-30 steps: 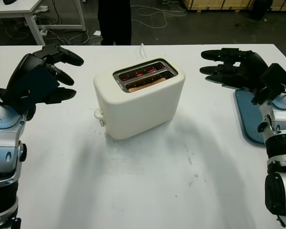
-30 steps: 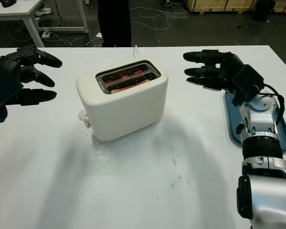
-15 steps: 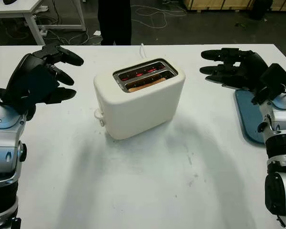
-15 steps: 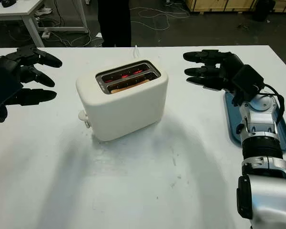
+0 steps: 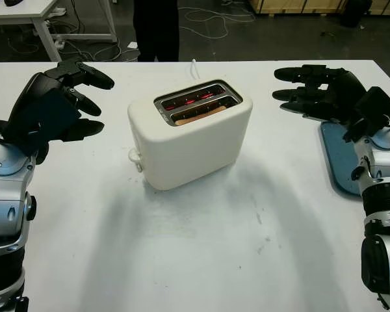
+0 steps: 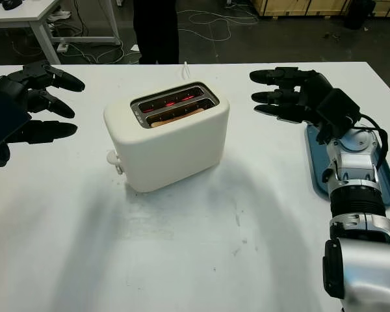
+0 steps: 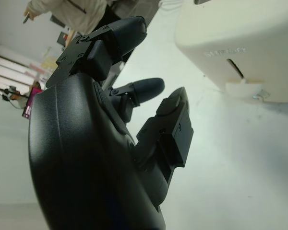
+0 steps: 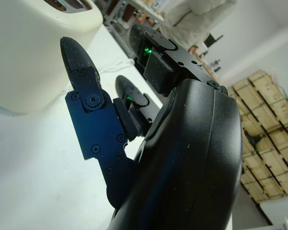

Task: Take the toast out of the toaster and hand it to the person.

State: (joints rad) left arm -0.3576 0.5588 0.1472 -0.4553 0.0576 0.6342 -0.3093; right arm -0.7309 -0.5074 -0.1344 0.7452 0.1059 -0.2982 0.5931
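Toaster (image 5: 190, 133) stands mid-table; toast (image 5: 201, 116) sits down in its nearer slot. My left hand (image 5: 55, 104) is open, holding nothing, left of the toaster, well apart. My right hand (image 5: 318, 93) is open, empty, right of the toaster, above table level.

A cream toaster (image 5: 190, 133) stands mid-table, toast (image 5: 201, 116) sunk in its near slot.
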